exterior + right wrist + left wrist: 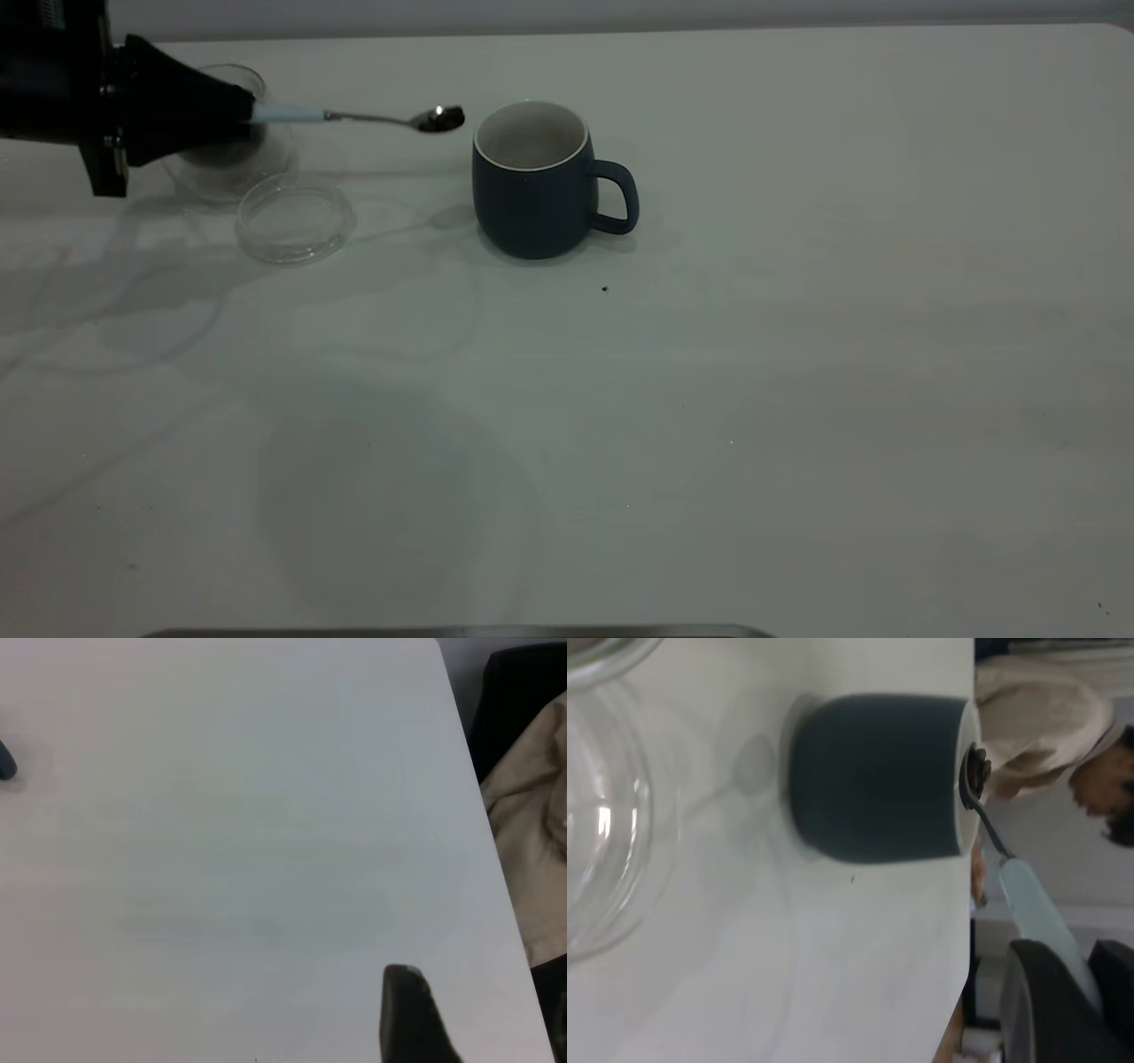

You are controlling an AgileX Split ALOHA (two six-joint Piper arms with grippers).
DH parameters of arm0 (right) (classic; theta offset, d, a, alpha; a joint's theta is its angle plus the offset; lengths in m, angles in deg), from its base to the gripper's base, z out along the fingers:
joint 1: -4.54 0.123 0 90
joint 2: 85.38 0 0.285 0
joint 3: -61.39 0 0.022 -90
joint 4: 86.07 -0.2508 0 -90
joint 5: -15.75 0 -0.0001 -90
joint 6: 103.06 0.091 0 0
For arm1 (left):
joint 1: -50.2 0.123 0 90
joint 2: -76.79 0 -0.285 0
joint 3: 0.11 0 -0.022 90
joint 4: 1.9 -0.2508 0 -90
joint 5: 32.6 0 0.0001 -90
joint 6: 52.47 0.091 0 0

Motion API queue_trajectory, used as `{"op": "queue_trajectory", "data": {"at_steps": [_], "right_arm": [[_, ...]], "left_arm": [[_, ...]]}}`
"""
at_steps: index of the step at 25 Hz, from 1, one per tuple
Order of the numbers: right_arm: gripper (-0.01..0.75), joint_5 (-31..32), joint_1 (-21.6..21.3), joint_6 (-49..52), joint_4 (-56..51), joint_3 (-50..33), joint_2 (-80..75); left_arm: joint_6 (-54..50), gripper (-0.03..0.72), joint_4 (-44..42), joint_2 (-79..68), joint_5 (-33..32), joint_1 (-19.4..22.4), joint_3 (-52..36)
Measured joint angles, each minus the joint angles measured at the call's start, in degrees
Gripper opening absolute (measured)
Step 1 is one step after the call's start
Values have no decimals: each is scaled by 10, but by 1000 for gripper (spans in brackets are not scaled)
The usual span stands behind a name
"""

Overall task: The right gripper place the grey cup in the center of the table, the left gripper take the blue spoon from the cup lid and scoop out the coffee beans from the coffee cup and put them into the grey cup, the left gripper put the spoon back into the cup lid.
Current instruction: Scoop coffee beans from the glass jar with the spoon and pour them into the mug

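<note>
One small load of coffee beans [446, 118] rides in the bowl of the blue spoon [372, 116], whose pale handle is pinched in the fingers of the left gripper [244, 113]. The bowl hangs just short of the grey cup [532, 182], which stands toward the far edge of the tabletop [709, 399]. Any tilt or jolt could spill beans before the rim; a low approach could knock the cup. The right gripper's [409, 1014] fingers are part open.

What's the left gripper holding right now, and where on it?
The left gripper holds the blue spoon by its pale-blue handle end, beans in the bowl.
</note>
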Motion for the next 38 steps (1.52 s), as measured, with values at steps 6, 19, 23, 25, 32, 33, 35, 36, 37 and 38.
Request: {"op": "queue_trajectory", "data": {"at_steps": [6,19,23,25,32,33,35,36,37,38], "right_arm": [[358,0,0,0,0,0,0],[358,0,0,0,0,0,0],[358,0,0,0,0,0,0],[358,0,0,0,0,0,0],[358,0,0,0,0,0,0],[358,0,0,0,0,0,0],[358,0,0,0,0,0,0],[358,0,0,0,0,0,0],[358,0,0,0,0,0,0],[358,0,0,0,0,0,0]], "left_arm": [[1,131,18,0,0,1,0],[2,131,18,0,0,-26,0],[13,131,18,0,0,-34,0],[21,131,18,0,0,-43,0],[73,131,40,0,0,-65,0],[83,131,47,0,0,-65,0],[104,131,57,0,0,-65,0],[111,131,59,0,0,-65,0],[119,131,59,0,0,-65,0],[128,131,59,0,0,-65,0]]}}
